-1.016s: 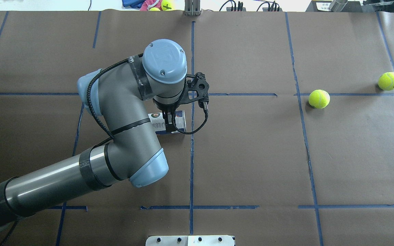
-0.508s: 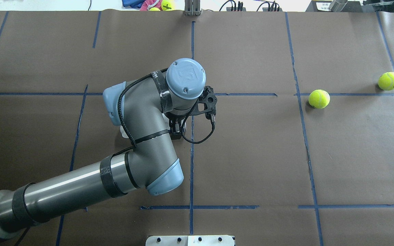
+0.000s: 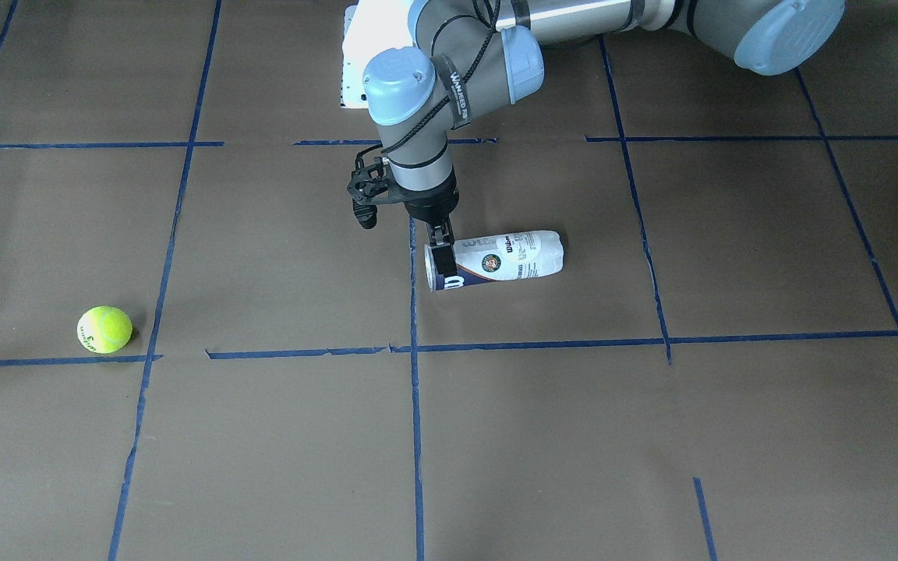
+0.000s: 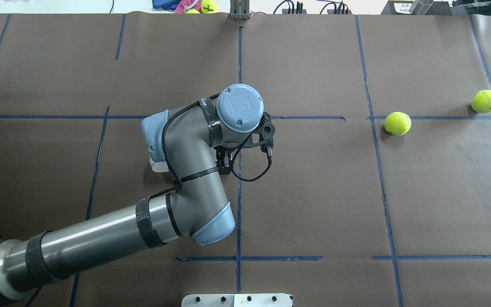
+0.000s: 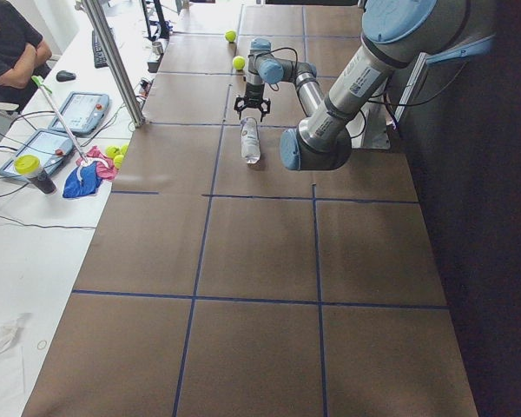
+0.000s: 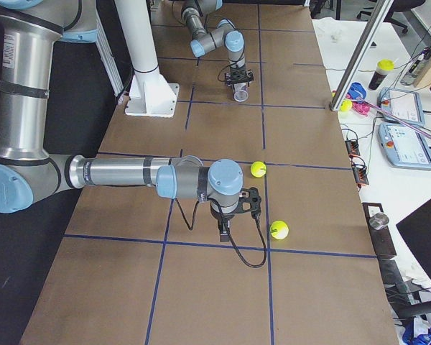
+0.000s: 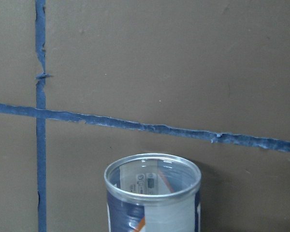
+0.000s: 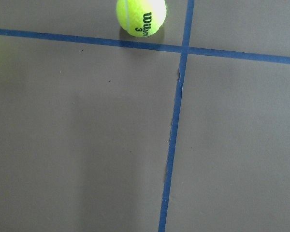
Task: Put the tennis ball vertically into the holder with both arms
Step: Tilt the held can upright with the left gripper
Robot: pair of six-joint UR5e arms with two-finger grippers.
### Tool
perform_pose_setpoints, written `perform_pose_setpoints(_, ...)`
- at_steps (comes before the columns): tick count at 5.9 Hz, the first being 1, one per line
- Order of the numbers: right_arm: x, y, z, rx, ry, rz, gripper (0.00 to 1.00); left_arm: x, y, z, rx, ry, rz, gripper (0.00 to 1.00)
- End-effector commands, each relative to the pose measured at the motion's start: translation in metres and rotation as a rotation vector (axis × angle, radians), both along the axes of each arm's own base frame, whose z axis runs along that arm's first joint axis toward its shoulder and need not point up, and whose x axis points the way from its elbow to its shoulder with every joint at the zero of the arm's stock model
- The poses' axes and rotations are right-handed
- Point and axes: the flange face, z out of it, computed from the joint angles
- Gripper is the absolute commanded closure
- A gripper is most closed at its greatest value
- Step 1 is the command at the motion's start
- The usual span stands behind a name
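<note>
The holder (image 3: 507, 257) lies on its side near the table's middle, open end toward the centre tape line. It also shows in the overhead view (image 4: 156, 164) and the left wrist view (image 7: 152, 193), and it looks empty. My left gripper (image 3: 441, 269) points down and stands open with one finger on each side of the holder near its open rim; the overhead view shows it as well (image 4: 224, 164). Two tennis balls (image 4: 397, 123) (image 4: 485, 101) rest far right. My right gripper (image 6: 223, 231) hovers near one tennis ball (image 8: 140, 17); I cannot tell whether it is open or shut.
Blue tape lines grid the brown paper. The white base plate (image 4: 237, 299) sits at the near edge. A metal post (image 4: 239, 10), cables, a pink cloth and spare balls (image 4: 208, 6) lie past the far edge. Tablets (image 6: 409, 147) sit on the side desk.
My left arm's wrist has moved lower. The left gripper has come down closer to the holder near its open end. The holder and balls have not moved.
</note>
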Motion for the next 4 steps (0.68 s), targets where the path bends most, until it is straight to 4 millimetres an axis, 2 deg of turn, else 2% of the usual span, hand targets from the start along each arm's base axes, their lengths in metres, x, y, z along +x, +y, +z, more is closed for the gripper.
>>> perform_pose_setpoints(1,0.000,0.000,0.000,-0.001,0.000,0.000,0.00,0.010,-0.005,0.012,-0.002,-0.009,-0.005,0.00)
perform_pose_setpoints(4,0.000,0.000,0.000,-0.002,0.000,0.001,0.00,0.024,-0.007,0.027,-0.009,-0.022,0.001,0.00)
